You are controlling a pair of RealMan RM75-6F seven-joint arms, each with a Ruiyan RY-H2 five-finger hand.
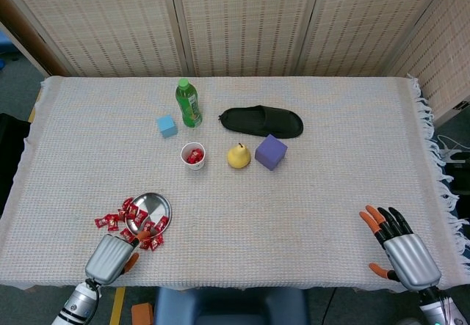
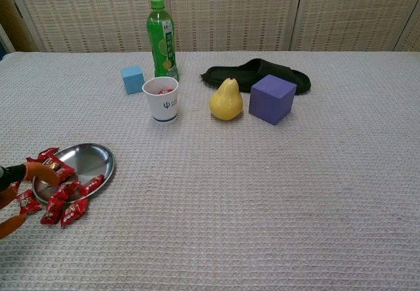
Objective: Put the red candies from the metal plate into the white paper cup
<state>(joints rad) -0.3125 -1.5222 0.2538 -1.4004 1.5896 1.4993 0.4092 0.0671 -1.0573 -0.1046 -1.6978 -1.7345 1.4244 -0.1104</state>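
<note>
Wide bare cloth lies between the metal plate (image 1: 150,209) near the table's front-left edge and the white paper cup (image 1: 193,155) mid-table. Left hand (image 1: 110,258) hangs over the front edge just beside the plate; grip cannot be told. Right hand (image 1: 400,252), fingers spread, holds nothing. Red candies (image 2: 64,190): roughly 12 around the plate, some in the cup.

My head view looks steeply down from above the near edge, far enough back to take in the whole cloth-covered tabletop (image 1: 330,193) up to the woven screen panels (image 1: 242,24). My chest view sits low and close, looking down at a slant across the cloth toward the same panels. Both share the round metal plate (image 1: 156,206), white paper cup (image 2: 161,99) and green plastic bottle (image 2: 161,31).
</note>
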